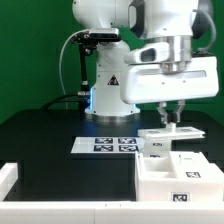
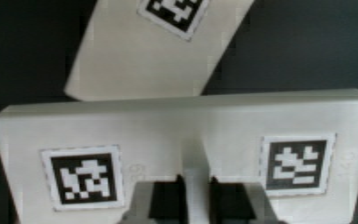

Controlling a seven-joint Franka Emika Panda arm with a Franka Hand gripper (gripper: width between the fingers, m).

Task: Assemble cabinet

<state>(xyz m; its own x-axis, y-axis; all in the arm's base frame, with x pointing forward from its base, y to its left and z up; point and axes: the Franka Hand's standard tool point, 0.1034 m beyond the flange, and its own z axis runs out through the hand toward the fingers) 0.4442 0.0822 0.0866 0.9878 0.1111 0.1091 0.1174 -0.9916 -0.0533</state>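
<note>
Gripper point(image 1: 167, 121) down at small white tagged panel point(image 1: 176, 132), closed on it, cabinet point(image 1: 176, 178) nearby

We see a thin flat white marker board point(image 1: 103, 144) with several black-and-white square tags, lying flat on a matte black table point(image 1: 40, 135) near its middle. A low white raised rim point(image 1: 60, 207) borders the table's near edge and turns a corner at the exterior view's left. Behind stands a plain green wall point(image 1: 30, 50).
</note>
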